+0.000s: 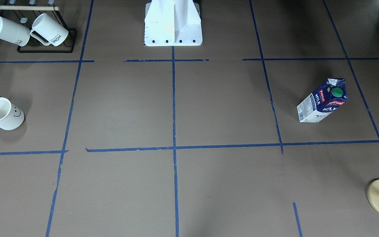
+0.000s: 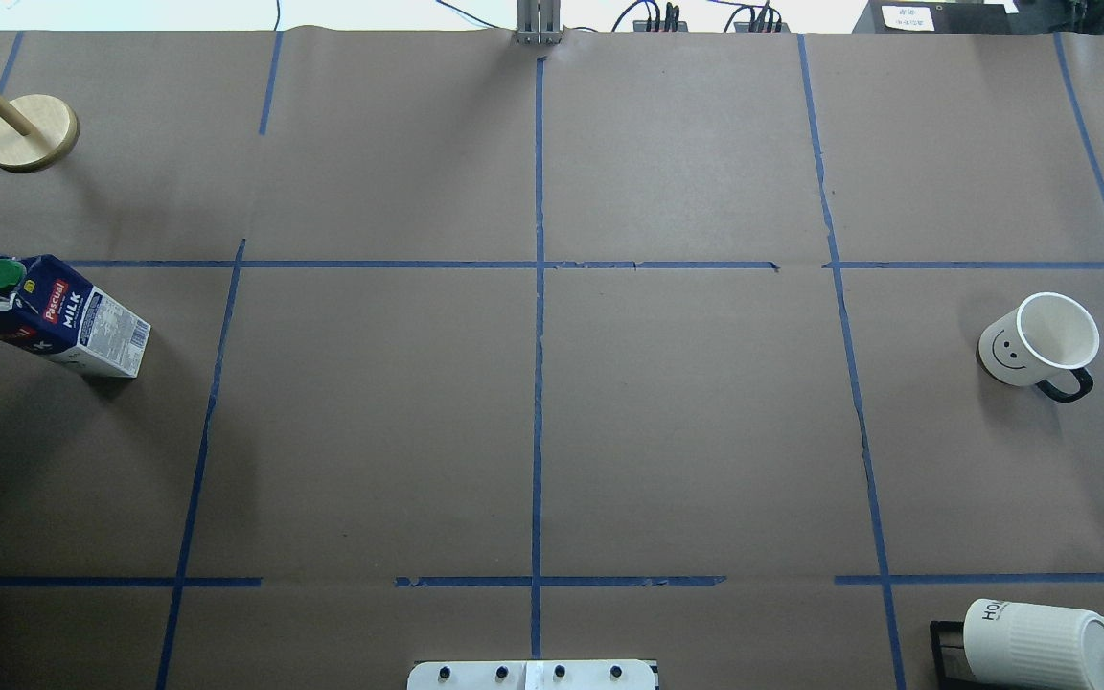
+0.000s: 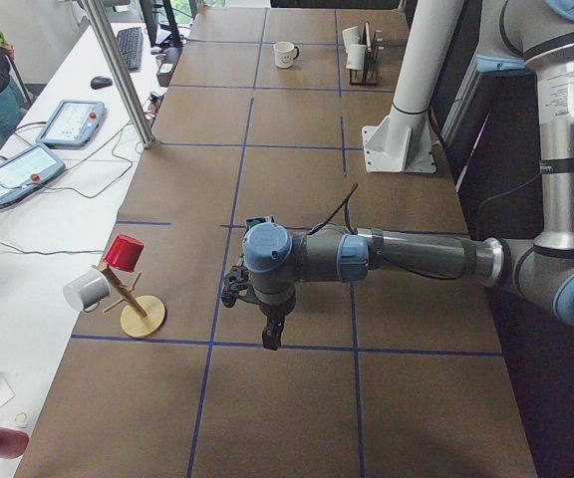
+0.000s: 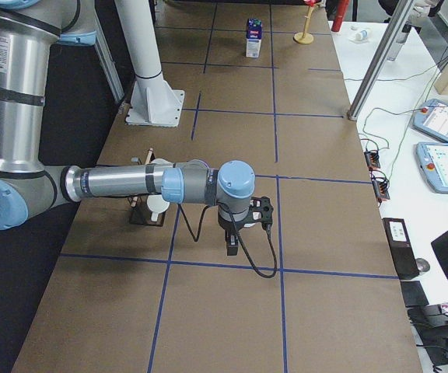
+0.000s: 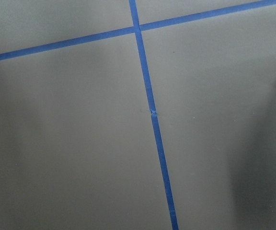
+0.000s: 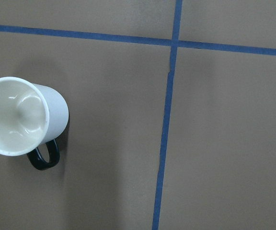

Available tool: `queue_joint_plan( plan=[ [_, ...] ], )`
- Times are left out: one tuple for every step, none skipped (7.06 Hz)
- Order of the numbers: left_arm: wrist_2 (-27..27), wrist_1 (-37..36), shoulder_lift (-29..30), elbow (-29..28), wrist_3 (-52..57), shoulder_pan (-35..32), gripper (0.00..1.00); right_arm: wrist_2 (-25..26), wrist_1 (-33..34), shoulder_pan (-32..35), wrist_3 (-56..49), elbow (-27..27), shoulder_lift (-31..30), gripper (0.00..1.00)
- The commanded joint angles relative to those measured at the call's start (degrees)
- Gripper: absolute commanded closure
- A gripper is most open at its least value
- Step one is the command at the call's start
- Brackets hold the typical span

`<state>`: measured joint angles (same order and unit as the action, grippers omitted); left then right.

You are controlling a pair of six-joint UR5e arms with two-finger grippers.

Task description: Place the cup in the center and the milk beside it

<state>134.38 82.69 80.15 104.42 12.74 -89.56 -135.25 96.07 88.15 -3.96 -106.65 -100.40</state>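
The cup (image 2: 1036,342), white with a smiley face and a dark handle, stands upright at the table's right side (image 1: 2,114); it shows at the left of the right wrist view (image 6: 25,115). The milk (image 2: 54,316) stands upright at the far left (image 1: 322,100). The center (image 2: 538,264) is a bare tape crossing. My left gripper (image 3: 270,334) hangs above the table away from the milk. My right gripper (image 4: 232,245) hangs above the table near the cup. Both show only in the side views, so I cannot tell whether they are open or shut.
A black rack (image 1: 46,49) with two ribbed "HOME" mugs (image 2: 1041,642) stands near the robot's right. A wooden stand (image 2: 30,132) is at the far left corner. The white base pillar (image 1: 173,23) stands at the robot's edge.
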Motion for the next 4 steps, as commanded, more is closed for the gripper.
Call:
queue_joint_plan(
  plan=[
    [0.0, 0.4, -0.2, -0.1, 0.0, 0.1, 0.0, -0.1, -0.1, 0.0, -0.3, -0.3, 0.1, 0.0],
    [0.0, 0.4, -0.2, 0.0, 0.0, 0.1, 0.0, -0.1, -3.1, -0.4, 0.2, 0.0, 0.2, 0.0],
    [0.0, 0.5, -0.2, 0.0, 0.0, 0.2, 0.0, -0.2, -6.8, -2.2, 3.1, 0.1, 0.2, 0.0],
    [0.1, 0.5, -0.2, 0.0, 0.0, 0.3, 0.0, -0.2, -13.0, -5.7, 10.1, 0.1, 0.3, 0.0]
  ],
)
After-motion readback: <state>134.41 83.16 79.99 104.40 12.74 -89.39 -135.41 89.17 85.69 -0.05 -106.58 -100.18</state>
